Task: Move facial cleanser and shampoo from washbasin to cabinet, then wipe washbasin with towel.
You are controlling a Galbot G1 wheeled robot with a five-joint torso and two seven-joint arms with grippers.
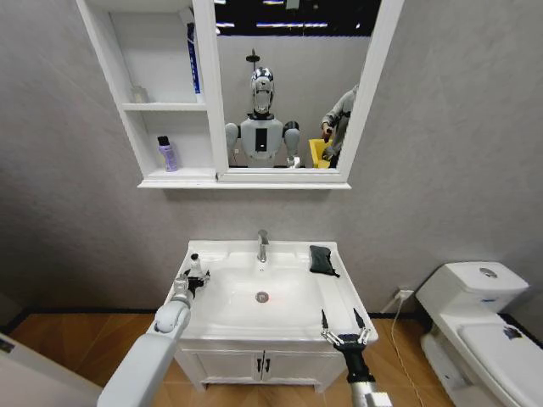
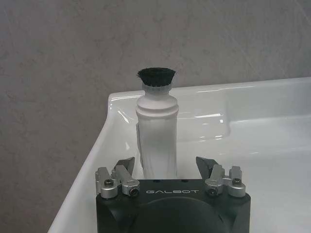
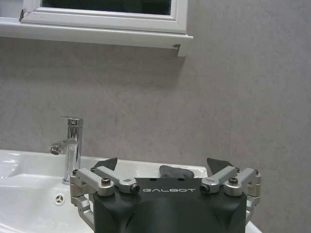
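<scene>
Two grippers work at the washbasin (image 1: 293, 309). The left gripper (image 2: 167, 165) is closing around a white, black-capped bottle (image 2: 156, 136) at the rim's left back corner, seemingly untouched. The towel (image 1: 322, 259) lies right of the tap (image 1: 263, 246). The right gripper (image 1: 344, 326) hovers spread and empty at the front edge.

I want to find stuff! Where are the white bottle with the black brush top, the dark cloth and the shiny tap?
White bottle with black brush top (image 2: 156, 141): left wrist view, on its body.
Small dark soft towel (image 1: 321, 259): head view, its middle.
Shiny chrome tap (image 3: 73, 145): right wrist view, its upright column.
</scene>
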